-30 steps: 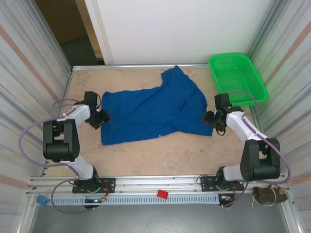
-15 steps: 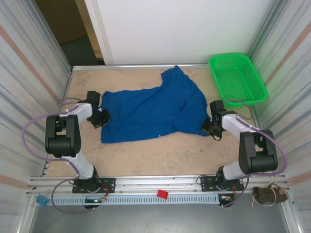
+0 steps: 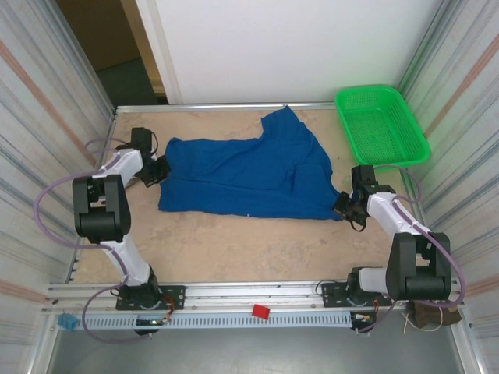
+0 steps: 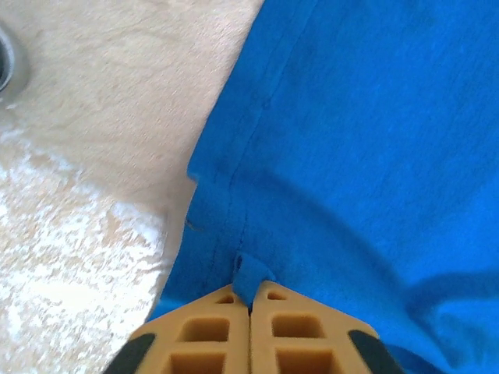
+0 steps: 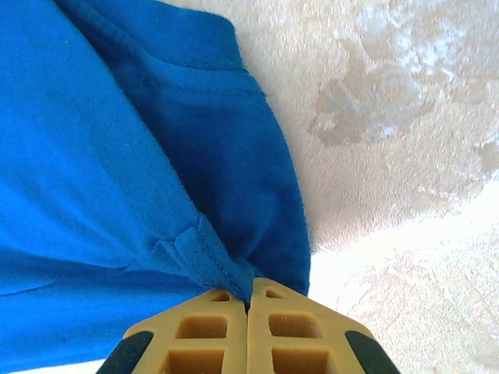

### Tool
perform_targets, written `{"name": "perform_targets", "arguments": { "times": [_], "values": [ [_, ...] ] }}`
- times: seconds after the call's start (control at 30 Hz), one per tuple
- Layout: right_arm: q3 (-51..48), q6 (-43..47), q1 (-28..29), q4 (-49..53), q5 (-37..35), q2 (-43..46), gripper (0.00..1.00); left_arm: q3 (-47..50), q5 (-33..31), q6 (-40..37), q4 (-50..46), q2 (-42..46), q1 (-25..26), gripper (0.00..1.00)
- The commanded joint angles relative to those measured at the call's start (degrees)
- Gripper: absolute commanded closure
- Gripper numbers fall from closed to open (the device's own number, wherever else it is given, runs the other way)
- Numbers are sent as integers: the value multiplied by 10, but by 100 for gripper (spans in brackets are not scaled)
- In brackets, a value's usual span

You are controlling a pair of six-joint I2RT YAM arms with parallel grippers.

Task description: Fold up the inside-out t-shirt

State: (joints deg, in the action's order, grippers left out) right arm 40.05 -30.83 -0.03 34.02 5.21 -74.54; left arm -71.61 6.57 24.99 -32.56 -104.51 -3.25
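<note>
The inside-out t-shirt (image 3: 249,175) is royal blue and lies spread across the middle of the table, one part reaching toward the back. My left gripper (image 3: 158,170) is shut on its left edge; in the left wrist view a small fold of blue cloth (image 4: 251,274) is pinched between the orange fingertips (image 4: 210,327). My right gripper (image 3: 343,204) is shut on the shirt's right corner, where a hemmed edge (image 5: 204,261) runs into the closed fingertips (image 5: 288,327). Between the two grips the cloth is stretched out. No white lettering shows.
A green mesh basket (image 3: 382,125) stands at the back right corner. Corrugated walls close in both sides of the table (image 3: 257,249). A small red piece (image 3: 260,312) lies on the front rail. Bare tabletop runs along the front of the shirt.
Both grippers closed on the shirt's edges. The left one moved back, the right one forward, pulling the shirt wider and flatter.
</note>
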Motion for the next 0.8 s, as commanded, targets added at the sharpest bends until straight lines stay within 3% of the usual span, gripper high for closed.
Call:
{"name": "perform_targets", "arguments": {
  "times": [0.0,0.07,0.2,0.4,0.57,0.67,0.77],
  "values": [
    [-4,15,-7,25,-1,2,100,-16,-7,-18,-28,-7,-4,65],
    [-2,15,-7,25,0,2,100,6,-14,-19,-26,12,-6,50],
    [0,20,-6,24,0,1,100,94,-1,9,-9,92,-19,39],
    [4,26,-6,11,5,-17,100,245,50,97,30,217,-9,39],
    [6,28,-6,6,6,-21,100,302,46,145,63,226,12,39],
    [6,30,-6,11,3,-21,100,307,52,151,78,197,14,50],
    [4,30,-6,25,0,-8,100,307,58,151,84,188,14,90]
  ]
}}
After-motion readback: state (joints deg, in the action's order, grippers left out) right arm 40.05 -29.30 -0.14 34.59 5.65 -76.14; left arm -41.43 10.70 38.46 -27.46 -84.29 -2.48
